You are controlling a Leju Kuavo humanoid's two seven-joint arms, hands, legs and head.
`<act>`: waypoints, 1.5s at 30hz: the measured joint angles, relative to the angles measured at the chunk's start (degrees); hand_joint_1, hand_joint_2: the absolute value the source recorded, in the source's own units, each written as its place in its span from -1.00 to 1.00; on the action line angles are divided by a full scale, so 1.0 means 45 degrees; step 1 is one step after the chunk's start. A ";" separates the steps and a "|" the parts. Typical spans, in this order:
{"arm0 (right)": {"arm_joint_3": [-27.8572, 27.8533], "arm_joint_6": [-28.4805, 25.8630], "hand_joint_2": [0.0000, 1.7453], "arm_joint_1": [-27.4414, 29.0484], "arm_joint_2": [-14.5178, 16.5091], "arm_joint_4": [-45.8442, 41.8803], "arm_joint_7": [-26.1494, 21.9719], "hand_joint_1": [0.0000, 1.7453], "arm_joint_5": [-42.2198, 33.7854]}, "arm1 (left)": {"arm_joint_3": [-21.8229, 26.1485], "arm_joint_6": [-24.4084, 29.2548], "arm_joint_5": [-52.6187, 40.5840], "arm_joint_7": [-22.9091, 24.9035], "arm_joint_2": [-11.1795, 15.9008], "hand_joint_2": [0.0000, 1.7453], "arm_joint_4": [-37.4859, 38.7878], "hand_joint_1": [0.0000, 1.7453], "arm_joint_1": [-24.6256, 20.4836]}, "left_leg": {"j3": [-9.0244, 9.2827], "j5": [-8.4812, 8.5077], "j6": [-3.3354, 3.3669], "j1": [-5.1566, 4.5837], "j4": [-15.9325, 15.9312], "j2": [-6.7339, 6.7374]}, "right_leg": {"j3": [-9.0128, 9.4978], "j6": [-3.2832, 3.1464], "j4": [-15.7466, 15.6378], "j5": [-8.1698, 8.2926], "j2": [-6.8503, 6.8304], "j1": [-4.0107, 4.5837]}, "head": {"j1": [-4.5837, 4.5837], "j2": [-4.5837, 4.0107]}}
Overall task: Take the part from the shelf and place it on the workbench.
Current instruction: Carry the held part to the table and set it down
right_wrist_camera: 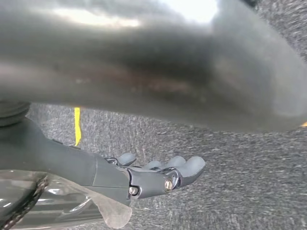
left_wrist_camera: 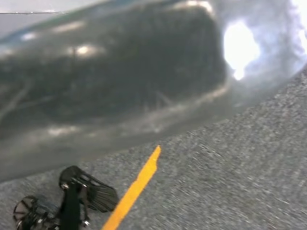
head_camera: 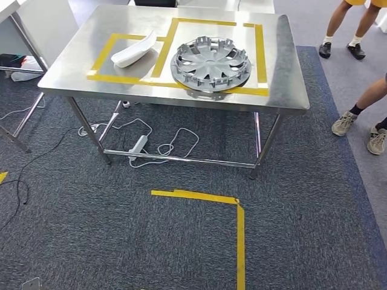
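Two parts, white curved trim piece [head_camera: 133, 51] & silver hubcap [head_camera: 211, 63], already on steel surface [head_camera: 292, 72]; right hand [right_wrist_camera: 159, 175] fingers [right_wrist_camera: 188, 167] seen extended, nothing gripped, left hand's state can't be told, so shelf should be approached w/ hands kept low.

Workbench [head_camera: 68, 66]: stainless steel top on metal legs, marked with yellow tape outlines [head_camera: 260, 54] forming two adjoining rectangles.
Wheel cover [head_camera: 211, 63]: silver, round, spoked, lying flat inside the larger taped rectangle, its near edge overlapping the front tape line.
White part [head_camera: 133, 51]: curved, elongated, resting in the smaller taped rectangle, well apart from the wheel cover.
Floor: dark grey carpet [head_camera: 91, 229] with a yellow tape corner [head_camera: 228, 208] before the bench.
Under the bench: white power strip [head_camera: 138, 145] and looping white cables [head_camera: 178, 145].
People: lower legs and shoes [head_camera: 358, 130] at the far right, another pair [head_camera: 340, 49] beyond the bench corner.
Left edge: a second table's leg [head_camera: 27, 115].
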 joint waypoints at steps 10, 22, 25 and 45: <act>0.0012 0.0119 -1.00 -0.0111 0.0029 0.0034 -0.0212 -1.00 0.0444 | -0.0008 -0.0991 -0.1292 0.0584 0.0147 -1.00 0.0360 -1.00 0.0190 | -0.0949 -0.1857 -0.0618 0.0084 0.2690 -0.0113 | 0.0515 -0.0549 -0.2250 0.0499 -0.0100 0.0000 | -0.0077 0.0000; 0.0008 0.0046 -1.00 -0.0146 0.0034 0.0056 -0.0347 -1.00 0.0538 | -0.0012 -0.1380 -0.1763 0.0476 0.0321 -1.00 0.0520 -1.00 0.0147 | 0.1605 -0.1045 -0.0122 0.0151 -0.0348 -0.0102 | -0.0777 -0.0035 -0.1474 0.1015 -0.0081 0.0073 | -0.0052 -0.0002; 0.0002 0.0051 -1.00 -0.0170 0.0034 0.0070 -0.0386 -1.00 0.0595 | -0.0010 -0.1378 -0.1814 0.0477 0.0313 -1.00 0.0584 -1.00 0.0144 | 0.1306 -0.0823 0.0062 0.0140 -0.0330 -0.0058 | -0.1707 0.0095 0.0759 -0.0358 -0.0014 0.0047 | -0.0020 -0.0002; -0.0328 0.0095 -1.00 -0.0376 0.0034 0.0351 -0.0688 -1.00 0.1130 | 0.0012 -0.1666 -0.2364 0.0727 0.0319 -1.00 0.0702 -1.00 0.0060 | 0.0730 -0.0340 -0.0140 -0.0047 -0.0070 -0.0044 | 0.0360 -0.0316 -0.1989 0.0520 -0.0025 0.0171 | -0.0050 -0.0002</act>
